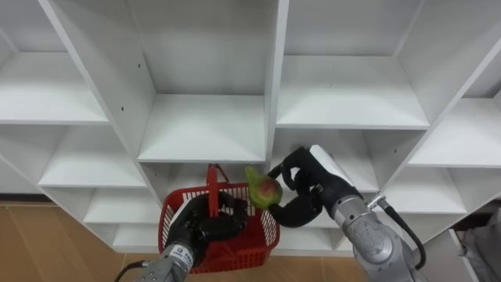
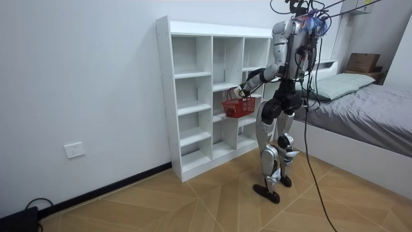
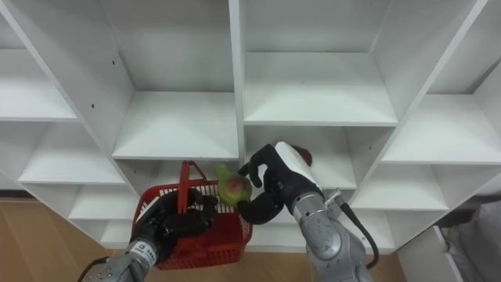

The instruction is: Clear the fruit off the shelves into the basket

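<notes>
Fruit (image 1: 266, 190), green with a red blush, is sitting in the right hand (image 1: 309, 186), fingers and thumb curling round it, just above the right rim of the red basket (image 1: 264, 229). Left hand (image 1: 205, 229) is gripping the basket by its upright handle (image 1: 212, 182), holding it before the white closet (image 1: 205, 125). Robot is standing close against the closet in the room view. Judgement: this fruit is off its shelf but not yet in the basket; only the release is remaining. Compartments in sight are looking bare, except for a red item behind the right hand. Left hand is hiding most of the basket's inside, so other fruit there cannot be told
</notes>
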You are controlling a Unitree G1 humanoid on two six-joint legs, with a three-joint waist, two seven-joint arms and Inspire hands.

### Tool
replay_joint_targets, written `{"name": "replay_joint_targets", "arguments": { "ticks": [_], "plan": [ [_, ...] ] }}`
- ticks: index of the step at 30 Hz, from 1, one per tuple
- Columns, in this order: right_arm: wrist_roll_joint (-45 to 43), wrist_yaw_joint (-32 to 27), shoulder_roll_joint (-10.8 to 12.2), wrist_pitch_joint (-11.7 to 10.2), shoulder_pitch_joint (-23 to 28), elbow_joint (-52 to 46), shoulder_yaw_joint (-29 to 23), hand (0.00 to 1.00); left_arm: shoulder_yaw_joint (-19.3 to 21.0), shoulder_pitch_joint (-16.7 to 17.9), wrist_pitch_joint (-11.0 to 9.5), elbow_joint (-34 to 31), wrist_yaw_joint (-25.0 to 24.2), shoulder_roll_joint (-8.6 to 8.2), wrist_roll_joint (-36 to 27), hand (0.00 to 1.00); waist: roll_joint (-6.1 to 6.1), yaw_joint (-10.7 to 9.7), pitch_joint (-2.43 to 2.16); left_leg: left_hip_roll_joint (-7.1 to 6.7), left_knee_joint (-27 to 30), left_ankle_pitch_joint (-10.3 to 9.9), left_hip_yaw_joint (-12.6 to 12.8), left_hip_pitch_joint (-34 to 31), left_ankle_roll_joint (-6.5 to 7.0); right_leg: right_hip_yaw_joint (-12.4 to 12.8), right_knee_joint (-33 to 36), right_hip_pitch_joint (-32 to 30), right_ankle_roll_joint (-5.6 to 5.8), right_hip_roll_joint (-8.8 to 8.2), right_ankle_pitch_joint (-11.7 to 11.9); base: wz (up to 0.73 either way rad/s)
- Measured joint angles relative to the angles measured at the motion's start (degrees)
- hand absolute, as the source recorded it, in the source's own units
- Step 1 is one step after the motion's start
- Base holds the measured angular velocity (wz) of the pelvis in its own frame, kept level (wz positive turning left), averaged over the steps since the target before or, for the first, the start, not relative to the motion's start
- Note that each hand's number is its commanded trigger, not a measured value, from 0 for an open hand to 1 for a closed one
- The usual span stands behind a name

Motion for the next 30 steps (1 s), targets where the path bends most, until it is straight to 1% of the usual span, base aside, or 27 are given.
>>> {"name": "replay_joint_targets", "arguments": {
  "ticks": [3, 4, 6, 9, 14, 19, 21, 23, 30],
  "plan": [
    [0.01, 0.0, -0.04, 0.3, 0.17, 0.04, 0.45, 1.0, -0.08, 0.0, 0.19, -0.51, 0.04, -0.06, 0.01, 1.0, -0.14, 0.03, 0.09, 0.0, -0.07, 0.0, 0.0, -0.02, 0.0, 0.0, -0.01, -0.07, 0.0, 0.02, 0.0, 0.0],
    [-0.27, -0.01, -0.05, 0.49, 0.28, 0.04, 0.68, 1.0, -0.16, 0.0, 0.56, -0.97, 0.08, -0.07, 0.02, 1.0, -0.24, 0.12, 0.15, 0.0, -0.09, 0.0, 0.02, -0.05, 0.0, 0.0, -0.02, -0.15, 0.0, 0.01, 0.0, 0.0],
    [-1.03, 0.0, -0.05, 0.79, 0.29, 0.04, 0.93, 1.0, -0.16, 0.0, 0.79, -1.24, 0.15, -0.03, 0.03, 1.0, -0.4, 0.2, 0.13, -0.01, -0.09, 0.0, 0.03, -0.22, 0.0, 0.03, 0.02, -0.53, 0.0, 0.01, 0.0, 0.0],
    [-2.14, 0.38, -0.1, 1.26, 0.79, 0.2, 1.02, 1.0, -0.4, -0.02, 0.85, -1.63, 0.16, -0.21, 0.07, 1.0, -0.67, 1.03, 0.08, -0.01, 0.05, 0.01, 0.09, -0.55, 0.0, 0.14, 0.02, -0.87, -0.05, 0.01, 0.04, 0.0],
    [-4.28, 2.16, -0.09, 2.63, 1.13, 0.26, 1.69, 1.0, -0.47, -0.01, 1.0, -1.63, 0.16, -0.27, 0.06, 1.0, -1.16, 1.41, 0.25, -0.02, 0.19, 0.01, 0.1, -0.83, 0.01, 0.43, -0.13, -0.91, -0.05, -0.01, 0.03, 0.0],
    [-6.45, 4.5, -0.13, 2.81, 1.1, 0.27, 2.05, 1.0, -0.46, -0.04, 1.0, -1.63, 0.05, -0.28, 0.07, 1.0, -1.25, 1.48, 0.3, 0.0, 0.14, 0.0, 0.09, -1.02, 0.0, 0.4, -0.1, -0.9, -0.05, 0.01, 0.03, 0.0],
    [-6.59, 5.19, -0.12, 3.29, 1.07, 0.29, 2.09, 1.0, -0.57, -0.1, 1.0, -1.63, -0.18, -0.32, 0.07, 1.0, -1.31, 1.55, 0.32, 0.01, 0.11, 0.0, 0.09, -1.03, 0.0, 0.06, -0.1, -0.9, -0.05, 0.01, 0.03, 0.0],
    [-6.65, 5.38, -0.09, 3.81, 0.92, 0.41, 2.08, 1.0, -0.68, -0.1, 1.0, -1.63, -0.35, -0.48, 0.07, 1.0, -1.56, 1.64, 0.35, 0.01, 0.11, 0.0, 0.07, -1.03, 0.0, 0.03, -0.1, -0.91, -0.05, 0.01, 0.03, 0.0],
    [-6.55, 5.37, -0.1, 3.86, 0.66, 0.41, 2.0, 1.0, -1.56, -0.11, 1.0, -1.63, -0.77, -0.5, 0.05, 1.0, -2.92, 2.88, 0.3, -0.02, 0.22, 0.01, 0.07, -0.87, 0.01, 0.02, -0.11, -0.93, -0.05, -0.04, 0.04, 0.0]
  ]
}}
